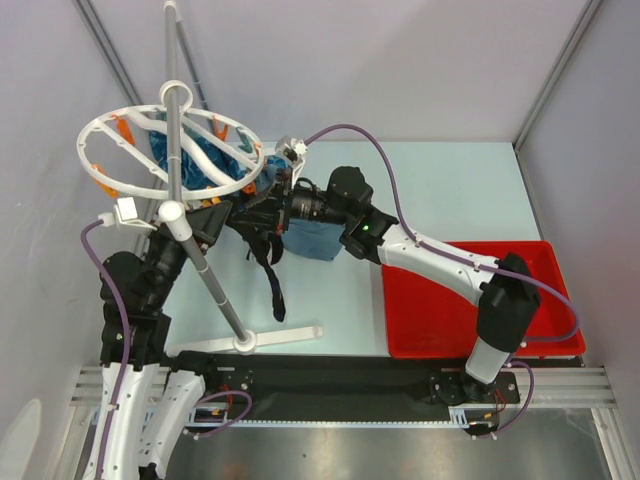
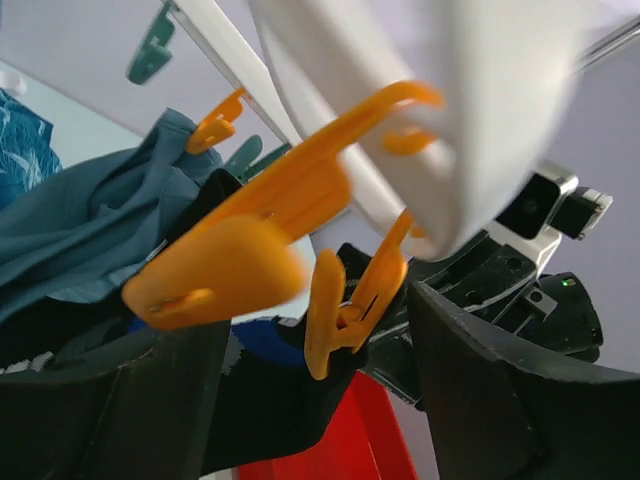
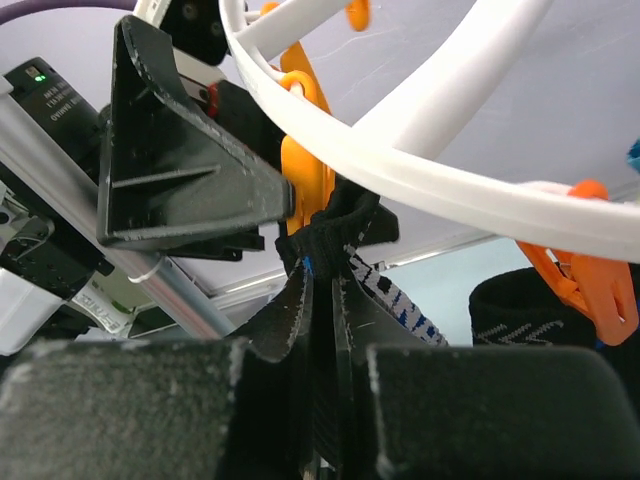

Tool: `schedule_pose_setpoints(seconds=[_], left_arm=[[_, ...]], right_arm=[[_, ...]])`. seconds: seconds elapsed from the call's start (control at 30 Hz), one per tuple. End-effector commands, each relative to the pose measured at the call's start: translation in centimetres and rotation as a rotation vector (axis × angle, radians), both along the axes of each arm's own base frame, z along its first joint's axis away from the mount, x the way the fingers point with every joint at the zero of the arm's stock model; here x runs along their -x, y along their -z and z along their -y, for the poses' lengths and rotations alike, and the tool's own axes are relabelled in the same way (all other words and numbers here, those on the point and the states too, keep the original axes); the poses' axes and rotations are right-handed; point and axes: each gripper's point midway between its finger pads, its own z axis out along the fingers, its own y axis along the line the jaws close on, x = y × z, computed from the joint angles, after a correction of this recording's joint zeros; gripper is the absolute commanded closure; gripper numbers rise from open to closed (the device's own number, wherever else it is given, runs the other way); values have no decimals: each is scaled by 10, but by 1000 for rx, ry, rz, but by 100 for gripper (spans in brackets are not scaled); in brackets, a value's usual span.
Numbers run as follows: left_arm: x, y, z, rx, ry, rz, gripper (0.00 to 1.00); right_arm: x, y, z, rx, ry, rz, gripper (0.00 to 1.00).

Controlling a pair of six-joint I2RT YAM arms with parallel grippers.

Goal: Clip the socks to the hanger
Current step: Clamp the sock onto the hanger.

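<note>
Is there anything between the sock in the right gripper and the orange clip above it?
Nothing visible. The sock rises from the right gripper straight to the orange clip; the left gripper is at the clip's sides, not below it.

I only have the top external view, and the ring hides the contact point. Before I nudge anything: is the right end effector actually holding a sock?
Observer: Yes. In the right wrist view, the right end effector has a black sock pinched between its fingers, with the fabric running upward.
Operator: How near is it to being clipped?
Observer: Its top edge sits right at the lower end of an orange clip. I cannot tell whether the clip grips it.
Operator: And the left end effector?
Observer: From the right wrist, one of its fingers rests against that clip's side.
</note>
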Motion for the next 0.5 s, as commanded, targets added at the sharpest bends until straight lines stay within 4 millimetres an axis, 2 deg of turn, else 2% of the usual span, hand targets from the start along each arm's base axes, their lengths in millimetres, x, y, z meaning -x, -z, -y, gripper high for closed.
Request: schedule_pose_setpoints(seconds=[0.0, 0.1, 0.13, 0.17, 0.23, 0.27, 0.33, 0.37, 0.47], left_arm=[[8, 0, 6, 8, 41, 1, 22], [9, 1, 4, 1, 25, -3, 10], [9, 2, 3, -6, 20, -4, 2], [8, 3, 1, -12, 11, -3, 0], [9, 8, -1, -39, -2, -12, 0], [10, 11, -2, -53, -5, -18, 0], [10, 21, -5, -95, -17, -36, 1], [11, 23, -5, -109, -19, -39, 0], [13, 38, -7, -170, -21, -57, 0]], right_arm=[[2, -43, 0, -108, 9, 65, 92], [-1, -40, -2, -102, 13, 58, 90], [-1, -39, -2, -97, 15, 52, 89], [-2, -37, -3, -91, 17, 52, 86], [-4, -34, -2, -75, 26, 42, 80], [-5, -31, -3, -63, 31, 43, 73], [-7, -24, -2, -32, 39, 33, 64], [-9, -23, -1, -21, 45, 38, 57], [-13, -11, -2, 44, 53, 22, 48]])
